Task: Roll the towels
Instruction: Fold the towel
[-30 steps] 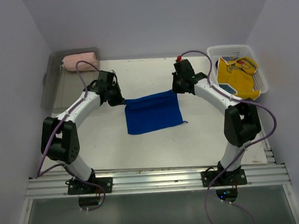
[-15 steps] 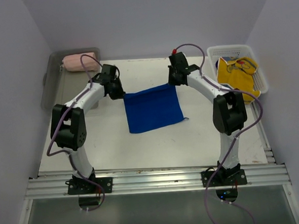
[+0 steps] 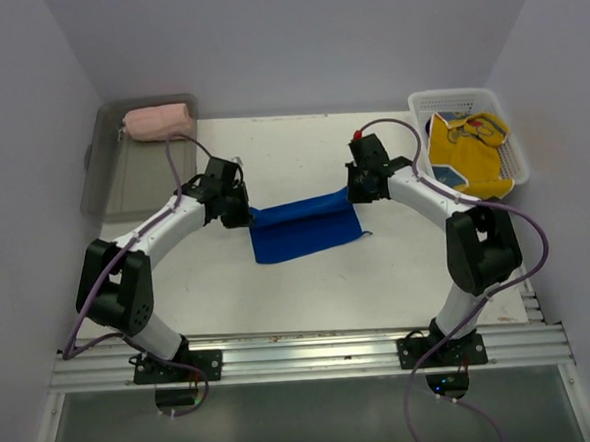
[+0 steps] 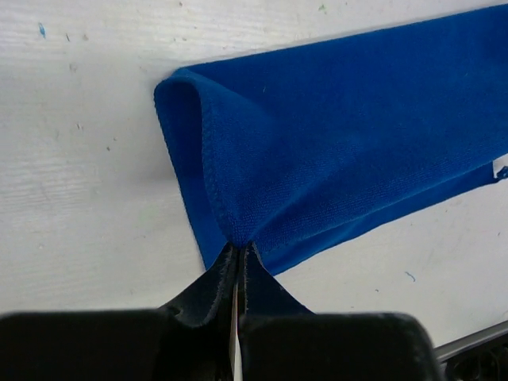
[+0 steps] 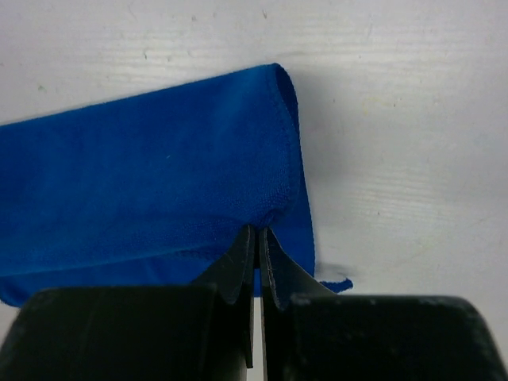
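A royal blue towel (image 3: 303, 227) lies mid-table with its far edge folded toward the near side. My left gripper (image 3: 243, 214) is shut on the towel's far left corner (image 4: 238, 238). My right gripper (image 3: 358, 191) is shut on the far right corner (image 5: 258, 226). The blue towel (image 4: 341, 135) doubles over itself in the left wrist view, and likewise in the right wrist view (image 5: 143, 182). A rolled salmon pink towel (image 3: 157, 122) rests in the grey tray (image 3: 123, 186). A yellow towel with red marks (image 3: 468, 150) lies in the white basket (image 3: 455, 98).
The grey tray stands at the far left of the table, the white mesh basket at the far right. Both arms arch inward over the white table (image 3: 299, 281). An aluminium rail (image 3: 303, 356) runs along the near edge.
Both grippers, still holding the far corners, have moved toward the near side. The blue towel's far edge now folds over, so it looks shorter front to back.
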